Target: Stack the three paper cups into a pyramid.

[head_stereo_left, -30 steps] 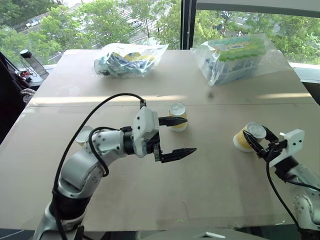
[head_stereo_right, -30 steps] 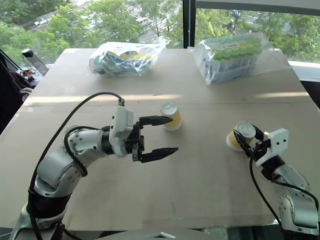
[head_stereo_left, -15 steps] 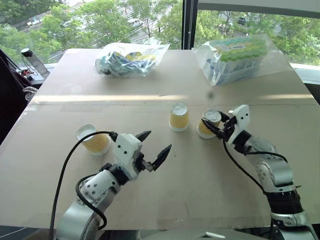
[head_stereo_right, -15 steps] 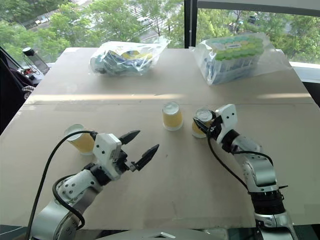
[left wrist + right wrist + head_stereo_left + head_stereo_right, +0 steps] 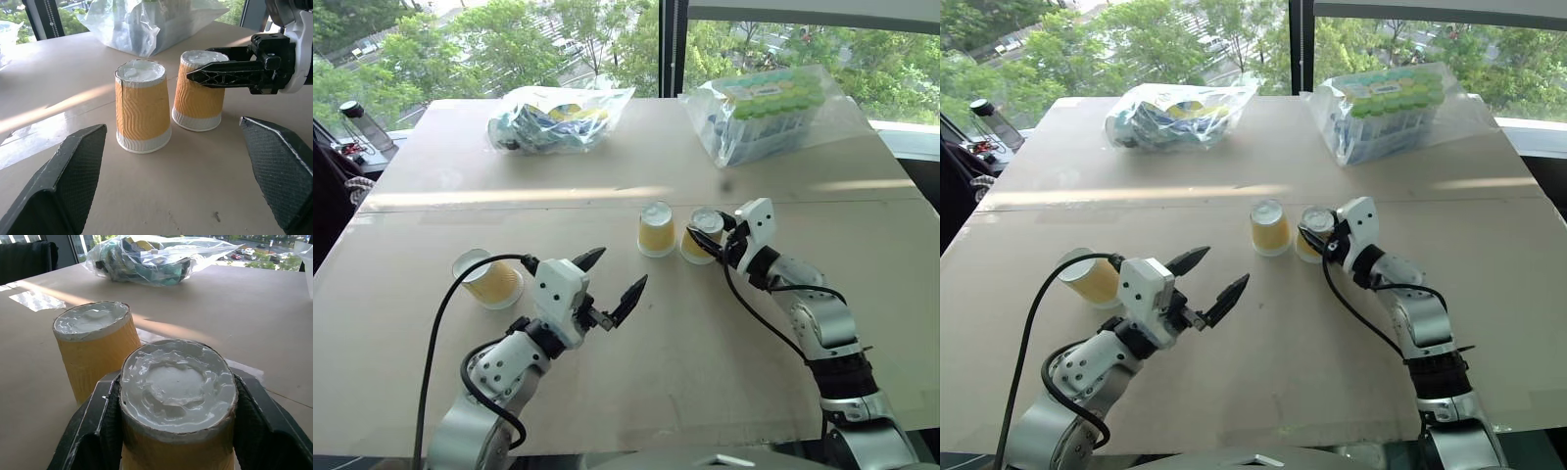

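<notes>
Three yellow paper cups are on the tan table (image 5: pixel 724 352). One cup (image 5: pixel 656 230) stands upside down at the middle. A second cup (image 5: pixel 698 238) is upside down right beside it, and my right gripper (image 5: pixel 701 235) is shut on its sides. From the left wrist, this held cup (image 5: pixel 198 95) and the middle cup (image 5: pixel 143 110) nearly touch at their rims on the tabletop. The third cup (image 5: pixel 489 279) sits apart at the left. My left gripper (image 5: pixel 619 271) hangs open and empty between the third cup and the pair, pointing at the pair.
Two clear plastic bags of goods lie at the far side, one at the left (image 5: pixel 558 116) and one at the right (image 5: pixel 769 106). A dark bottle (image 5: pixel 354 116) stands off the far left corner. A seam crosses the table behind the cups.
My right gripper has carried its cup leftward from the table's right side to right beside the middle cup. My left arm has drawn back from the middle cup, still open.
</notes>
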Controlling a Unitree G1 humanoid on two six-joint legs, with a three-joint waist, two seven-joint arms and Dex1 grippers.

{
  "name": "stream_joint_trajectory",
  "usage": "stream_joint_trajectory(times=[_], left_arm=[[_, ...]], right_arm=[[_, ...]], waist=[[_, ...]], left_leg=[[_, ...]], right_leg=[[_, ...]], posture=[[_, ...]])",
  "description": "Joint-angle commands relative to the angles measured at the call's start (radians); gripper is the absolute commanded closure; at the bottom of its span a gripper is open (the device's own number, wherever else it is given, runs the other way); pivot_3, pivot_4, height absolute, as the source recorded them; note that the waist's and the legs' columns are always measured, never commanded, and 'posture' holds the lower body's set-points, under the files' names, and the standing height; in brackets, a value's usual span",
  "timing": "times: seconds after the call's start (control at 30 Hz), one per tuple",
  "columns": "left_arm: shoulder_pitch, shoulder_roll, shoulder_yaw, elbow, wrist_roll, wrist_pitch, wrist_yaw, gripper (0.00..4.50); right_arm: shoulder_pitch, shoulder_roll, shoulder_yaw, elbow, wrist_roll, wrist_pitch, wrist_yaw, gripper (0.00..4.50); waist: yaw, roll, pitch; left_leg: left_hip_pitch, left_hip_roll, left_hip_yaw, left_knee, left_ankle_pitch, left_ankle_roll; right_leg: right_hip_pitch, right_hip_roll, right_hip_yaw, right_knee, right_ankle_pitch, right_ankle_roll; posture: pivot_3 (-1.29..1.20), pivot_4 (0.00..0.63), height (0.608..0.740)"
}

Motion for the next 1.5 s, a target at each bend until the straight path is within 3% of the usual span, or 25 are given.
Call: stream_joint_trajectory(times=[0.03, 0.4, 0.47, 0.6, 0.87, 1.07, 1.17, 1.33, 1.5], left_arm=[[0.003, -0.002, -0.004, -0.032, 0.004, -0.022, 0.001, 0.00], [0.024, -0.010, -0.013, -0.036, 0.016, -0.039, 0.009, 0.00], [0.026, -0.016, -0.016, -0.034, 0.023, -0.049, 0.011, 0.00], [0.034, -0.026, -0.020, -0.033, 0.051, -0.083, 0.018, 0.00], [0.112, -0.100, 0.001, -0.084, 0.150, -0.182, 0.117, 0.00], [0.302, -0.217, 0.025, -0.183, 0.219, -0.274, 0.228, 0.00], [0.387, -0.308, 0.078, -0.160, 0.302, -0.293, 0.346, 0.00], [0.417, -0.369, 0.181, -0.087, 0.371, -0.325, 0.424, 0.00], [0.313, -0.396, 0.221, -0.024, 0.353, -0.274, 0.466, 0.00]], right_arm=[[-0.022, 0.011, 0.007, 0.027, -0.026, -0.032, -0.006, 2.29], [-0.037, 0.034, 0.011, 0.051, -0.037, -0.027, 0.002, 2.29], [-0.040, 0.033, 0.006, 0.044, -0.032, -0.017, 0.003, 1.36], [-0.036, 0.034, -0.025, 0.025, -0.015, -0.031, 0.002, 0.06], [0.008, 0.000, -0.077, -0.067, 0.064, -0.040, 0.066, 0.06], [0.269, -0.235, -0.101, -0.303, 0.136, 0.066, 0.224, 0.06], [0.426, -0.361, -0.128, -0.343, 0.181, -0.088, 0.450, 0.06], [0.453, -0.350, -0.188, -0.410, 0.367, -0.114, 0.538, 0.06], [0.433, -0.330, -0.162, -0.439, 0.410, -0.137, 0.581, 0.06]], waist=[[0.000, 0.000, 0.000], [0.000, 0.000, 0.000], [0.000, 0.000, 0.000], [0.000, 0.000, 0.000], [0.001, 0.000, 0.000], [0.015, 0.001, 0.000], [0.022, 0.001, 0.001], [0.014, -0.006, 0.005], [0.028, -0.008, 0.005]], left_leg=[[0.000, 0.000, 0.000, 0.000, 0.000, 0.000], [0.000, 0.000, 0.000, 0.000, 0.000, 0.000], [0.000, 0.000, 0.000, 0.000, 0.000, 0.000], [-0.001, 0.000, 0.000, -0.001, 0.000, 0.000], [-0.002, 0.000, -0.001, -0.003, 0.000, 0.000], [-0.005, 0.000, -0.002, -0.004, -0.002, 0.003], [-0.006, 0.000, 0.000, -0.003, -0.005, 0.009], [-0.002, 0.002, 0.001, -0.003, -0.006, 0.010], [0.002, 0.005, -0.002, 0.003, -0.006, 0.009]], right_leg=[[0.000, 0.000, 0.000, 0.000, 0.000, 0.000], [0.000, 0.000, 0.000, 0.000, 0.000, 0.000], [0.000, 0.000, 0.000, 0.000, 0.000, 0.000], [-0.001, -0.001, 0.000, 0.000, 0.000, 0.000], [-0.001, -0.002, 0.001, -0.004, 0.000, 0.000], [0.000, -0.005, 0.000, -0.009, 0.000, 0.000], [0.000, -0.005, 0.000, -0.010, 0.000, 0.000], [0.002, 0.001, 0.000, -0.010, -0.001, 0.002], [0.007, 0.007, -0.006, -0.008, -0.004, 0.001]], posture=[[0.00, 0.150, 0.740], [0.00, 0.150, 0.740], [0.00, 0.150, 0.740], [0.00, 0.150, 0.740], [0.00, 0.150, 0.740], [0.00, 0.150, 0.740], [0.00, 0.150, 0.740], [0.00, 0.150, 0.740], [0.00, 0.150, 0.740]])
